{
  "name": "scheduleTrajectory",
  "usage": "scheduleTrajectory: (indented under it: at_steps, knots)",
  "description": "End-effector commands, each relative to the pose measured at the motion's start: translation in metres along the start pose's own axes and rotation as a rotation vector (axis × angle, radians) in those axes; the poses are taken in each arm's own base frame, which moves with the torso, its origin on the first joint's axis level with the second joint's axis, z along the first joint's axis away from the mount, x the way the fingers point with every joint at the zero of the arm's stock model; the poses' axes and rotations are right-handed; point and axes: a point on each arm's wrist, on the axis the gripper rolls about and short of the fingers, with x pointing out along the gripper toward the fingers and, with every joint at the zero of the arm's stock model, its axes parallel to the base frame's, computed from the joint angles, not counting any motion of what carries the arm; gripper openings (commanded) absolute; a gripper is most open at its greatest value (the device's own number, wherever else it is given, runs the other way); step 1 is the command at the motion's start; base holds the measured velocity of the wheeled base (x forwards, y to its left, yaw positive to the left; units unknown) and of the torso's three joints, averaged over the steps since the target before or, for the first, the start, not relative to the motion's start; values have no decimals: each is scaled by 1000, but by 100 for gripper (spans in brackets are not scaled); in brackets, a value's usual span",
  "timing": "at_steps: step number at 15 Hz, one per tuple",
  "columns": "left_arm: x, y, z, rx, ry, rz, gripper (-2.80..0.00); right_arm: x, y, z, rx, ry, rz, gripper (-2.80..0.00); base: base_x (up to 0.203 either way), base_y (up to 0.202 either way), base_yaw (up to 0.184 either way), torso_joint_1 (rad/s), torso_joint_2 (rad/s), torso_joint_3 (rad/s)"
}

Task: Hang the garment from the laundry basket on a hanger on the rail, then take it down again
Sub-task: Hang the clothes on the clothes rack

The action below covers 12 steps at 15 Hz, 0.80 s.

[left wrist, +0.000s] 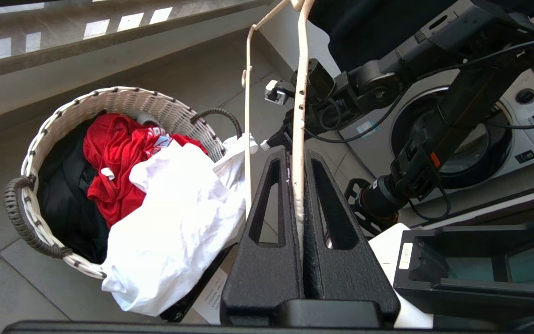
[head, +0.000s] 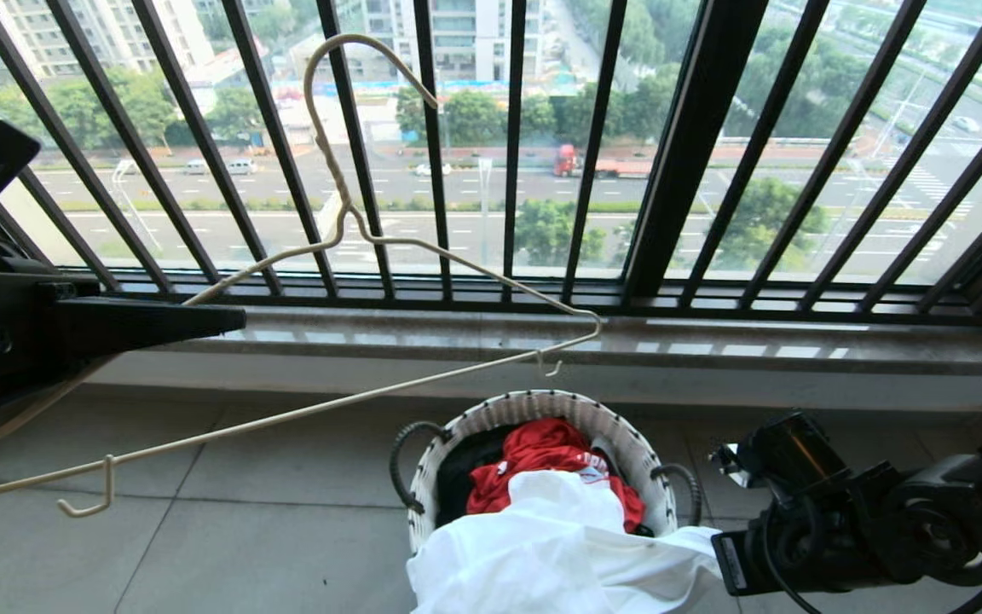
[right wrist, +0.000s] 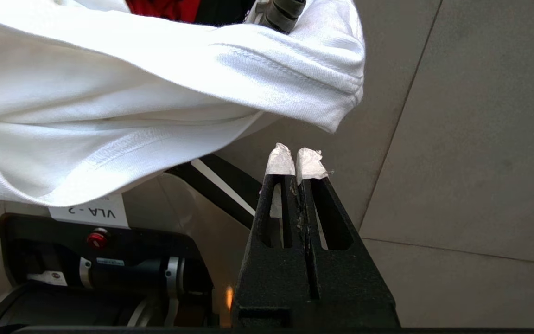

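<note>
Head view: left pincer (left wrist: 297, 195) clamps hanger (head: 423, 256); right pincer (right wrist: 297, 160) closed, empty, beside garment (head: 559, 546) draped over laundry basket (head: 491, 418). Next, I grip the garment.

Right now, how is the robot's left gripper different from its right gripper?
The left gripper is shut on the cream wire hanger, holding it up in front of the window railing; the right gripper is shut on nothing. The left gripper sits high at the left side, while the right gripper hangs low beside the white T-shirt spilling from the laundry basket. Only the right gripper's tips are wrapped in white tape. Both are black and closed.
</note>
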Motion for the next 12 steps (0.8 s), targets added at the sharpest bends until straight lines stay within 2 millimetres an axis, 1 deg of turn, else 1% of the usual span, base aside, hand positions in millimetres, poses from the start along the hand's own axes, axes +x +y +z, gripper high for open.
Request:
scheduleTrajectory:
  at_steps: [1,5,9,10,12]
  knots:
    - [0,0,0,0,0,-6,-280,-7,-1,-3,1,-13,2,-280,0,0,0,2,10,-203]
    - [0,1,0,4,0,-5,-280,-14,-2,-5,2,-32,0,-280,0,0,0,7,2,-195]
    - [0,1,-1,6,-1,-5,-280,-23,-4,-8,0,-55,-4,-280,0,0,0,-1,-1,-58]
    - [0,0,0,7,-1,-5,-280,-24,-3,-11,-9,-53,-1,0,0,0,0,0,0,0]
    - [0,0,0,7,-1,-5,-280,-27,-1,-13,-19,-56,0,0,0,0,0,0,0,0]
